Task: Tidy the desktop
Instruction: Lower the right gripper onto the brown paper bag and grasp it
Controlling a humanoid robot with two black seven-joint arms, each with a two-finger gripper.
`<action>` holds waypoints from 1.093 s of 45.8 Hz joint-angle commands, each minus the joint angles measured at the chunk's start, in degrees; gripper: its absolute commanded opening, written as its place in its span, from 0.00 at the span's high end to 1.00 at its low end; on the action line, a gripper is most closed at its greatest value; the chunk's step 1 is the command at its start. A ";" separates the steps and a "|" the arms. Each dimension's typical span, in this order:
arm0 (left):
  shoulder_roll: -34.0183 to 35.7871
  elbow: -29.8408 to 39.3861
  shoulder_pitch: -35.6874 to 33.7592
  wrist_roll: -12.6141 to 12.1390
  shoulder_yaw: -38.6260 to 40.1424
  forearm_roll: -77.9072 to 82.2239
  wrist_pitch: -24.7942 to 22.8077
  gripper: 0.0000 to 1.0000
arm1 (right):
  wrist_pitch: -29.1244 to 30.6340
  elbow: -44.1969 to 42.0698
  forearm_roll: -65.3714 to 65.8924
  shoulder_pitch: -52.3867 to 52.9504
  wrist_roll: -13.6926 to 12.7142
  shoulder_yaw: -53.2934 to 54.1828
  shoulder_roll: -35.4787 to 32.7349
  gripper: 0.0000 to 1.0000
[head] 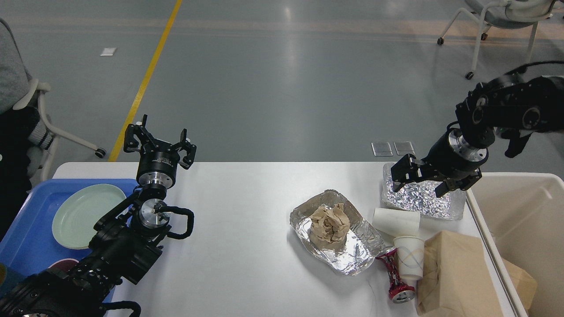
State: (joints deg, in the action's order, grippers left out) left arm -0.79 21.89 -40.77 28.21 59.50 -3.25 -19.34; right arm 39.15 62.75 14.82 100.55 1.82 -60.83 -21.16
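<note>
The white desktop (246, 211) carries litter on its right side. A foil tray (357, 253) holds crumpled brown paper (328, 223). A clear plastic packet with silvery filling lies at the back right. My right gripper (419, 182) hangs open well above the desk's right side, nothing between the fingers. Beside these lie a white paper cup (396, 221) on its side, a patterned cup (409, 259), a crushed red can (394, 279) and a brown paper bag (454, 277). My left gripper (159, 141) stands open and empty at the table's back left edge.
A beige bin (528, 220) stands off the table's right end with a brown parcel inside. A blue tray (22, 251) at the left holds a pale green plate (83, 215). Office chairs stand on the grey floor at left and far right.
</note>
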 commanded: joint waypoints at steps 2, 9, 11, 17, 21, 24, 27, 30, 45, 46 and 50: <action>0.00 0.00 -0.02 0.00 0.00 0.00 0.00 0.00 | -1.97 0.27 0.73 -4.31 -0.07 -1.04 -0.02 0.00; 0.00 0.00 -0.02 0.00 0.00 0.00 0.00 0.00 | -2.49 0.35 3.99 -7.29 -0.07 -2.27 -0.37 0.00; 0.00 0.00 -0.02 0.00 0.00 0.00 0.00 0.00 | -3.11 0.44 4.34 -8.35 -0.07 -2.27 -0.63 0.00; 0.00 0.00 -0.02 0.00 0.00 0.00 0.00 0.00 | -6.18 0.36 4.43 -11.69 0.02 -2.27 -0.54 0.00; 0.00 0.00 -0.02 0.00 0.00 0.00 0.00 0.00 | -8.20 0.44 4.43 -13.19 0.11 -2.27 -0.63 0.01; 0.00 0.00 -0.01 0.00 0.00 0.00 0.00 0.00 | -9.17 0.35 4.43 -14.33 0.20 -2.19 -0.72 0.02; 0.00 0.00 -0.02 0.00 0.00 0.00 0.00 0.00 | -10.40 0.18 4.43 -15.56 0.20 -2.10 -0.63 0.02; 0.00 0.00 -0.02 0.00 0.00 0.00 0.00 0.00 | -11.20 -0.08 4.43 -16.79 0.20 -2.01 -0.63 0.04; 0.00 0.00 -0.02 0.00 0.00 0.00 0.00 0.00 | -11.46 -0.26 4.43 -19.60 0.20 -2.01 -0.63 0.90; 0.00 0.00 -0.02 0.00 0.00 0.00 0.00 0.00 | -11.46 -0.26 4.43 -19.60 0.20 -2.01 -0.63 0.93; 0.00 0.00 -0.02 0.00 0.00 0.00 0.00 0.00 | -11.46 -0.08 4.43 -19.60 0.20 -2.01 -0.72 1.00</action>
State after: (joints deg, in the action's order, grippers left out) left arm -0.79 21.89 -40.77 28.21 59.50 -3.25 -19.34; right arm 27.70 62.49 19.26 81.03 1.98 -62.78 -21.81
